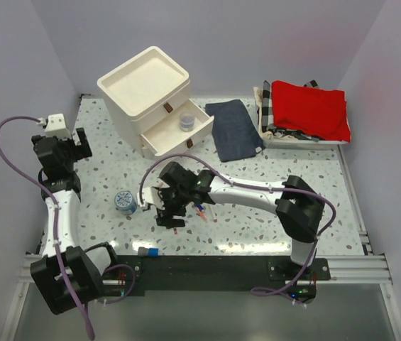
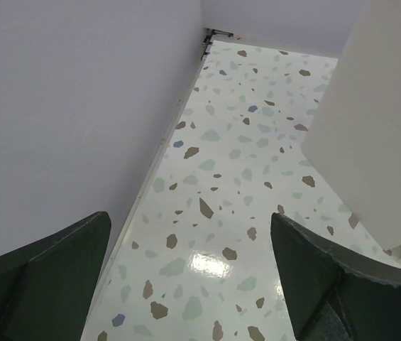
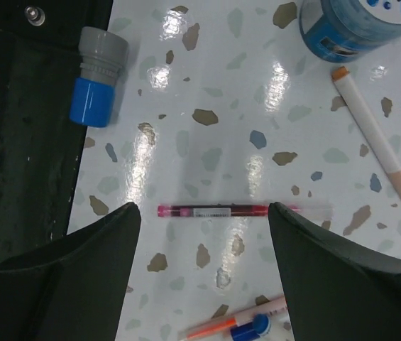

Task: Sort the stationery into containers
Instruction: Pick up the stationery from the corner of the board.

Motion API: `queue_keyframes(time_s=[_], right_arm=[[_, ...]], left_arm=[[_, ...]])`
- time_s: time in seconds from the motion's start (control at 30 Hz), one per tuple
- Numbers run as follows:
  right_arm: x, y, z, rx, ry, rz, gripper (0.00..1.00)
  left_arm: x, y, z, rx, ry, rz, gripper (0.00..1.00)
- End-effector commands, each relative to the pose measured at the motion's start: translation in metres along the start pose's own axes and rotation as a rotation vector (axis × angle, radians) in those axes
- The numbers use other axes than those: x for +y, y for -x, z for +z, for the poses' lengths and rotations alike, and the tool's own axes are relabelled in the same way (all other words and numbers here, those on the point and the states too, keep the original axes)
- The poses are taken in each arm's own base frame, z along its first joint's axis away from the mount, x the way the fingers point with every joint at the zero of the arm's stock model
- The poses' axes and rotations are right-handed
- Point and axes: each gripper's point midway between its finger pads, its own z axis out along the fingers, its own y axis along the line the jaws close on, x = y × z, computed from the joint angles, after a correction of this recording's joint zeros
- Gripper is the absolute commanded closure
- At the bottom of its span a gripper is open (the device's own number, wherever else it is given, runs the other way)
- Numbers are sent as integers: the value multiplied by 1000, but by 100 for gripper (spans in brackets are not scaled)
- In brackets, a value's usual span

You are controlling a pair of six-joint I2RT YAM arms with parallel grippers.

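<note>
The cream-white drawer unit (image 1: pixel 143 89) stands at the back left, its middle drawer (image 1: pixel 179 133) pulled open with a small round item (image 1: pixel 186 122) inside. My right gripper (image 1: pixel 169 215) is open and empty, low over the table. In the right wrist view it (image 3: pixel 204 213) straddles a thin red-pink pen (image 3: pixel 214 210) lying flat. Around it lie a blue-capped stick (image 3: pixel 97 78), a blue-white roll (image 3: pixel 356 25), an orange-tipped white pen (image 3: pixel 374 135) and two more pens (image 3: pixel 250 327). My left gripper (image 2: pixel 189 217) is open and empty beside the unit's side wall (image 2: pixel 377 128).
A dark blue folded cloth (image 1: pixel 234 128) lies right of the open drawer. A checkered basket (image 1: pixel 265 106) with red cloth (image 1: pixel 310 106) sits at the back right. The blue-capped stick (image 1: pixel 148 251) lies near the front edge, the roll farther back on the left. The left wall (image 2: pixel 65 106) is close.
</note>
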Motion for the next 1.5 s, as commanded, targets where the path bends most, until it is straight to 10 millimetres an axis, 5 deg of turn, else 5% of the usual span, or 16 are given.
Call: queue_keyframes(time_s=[0.0,0.07,0.13,0.17,0.23,0.47,0.67,1.2,1.47], right_arm=[[8,30,16,-66,-73,26,25],[16,33,24,-69,-81,64,26],[22,37,35,-73,-98,76,26],[24,40,37,-80,-106,103,27],[31,45,47,-90,-121,108,28],[47,49,71,-81,-186,190,30],[58,41,79,-48,-182,212,31],[60,17,110,24,-173,224,34],[53,19,102,21,-158,216,68]], left_arm=[[23,15,-3,-39,118,-16,0],[31,27,2,-49,112,-89,0],[46,18,14,1,110,-190,0],[47,34,17,-15,75,-209,0],[56,20,26,48,83,-243,0],[83,53,33,-66,172,-214,0],[84,40,56,-14,138,-241,0],[80,38,58,-26,107,-216,0],[75,35,55,-12,85,-199,0]])
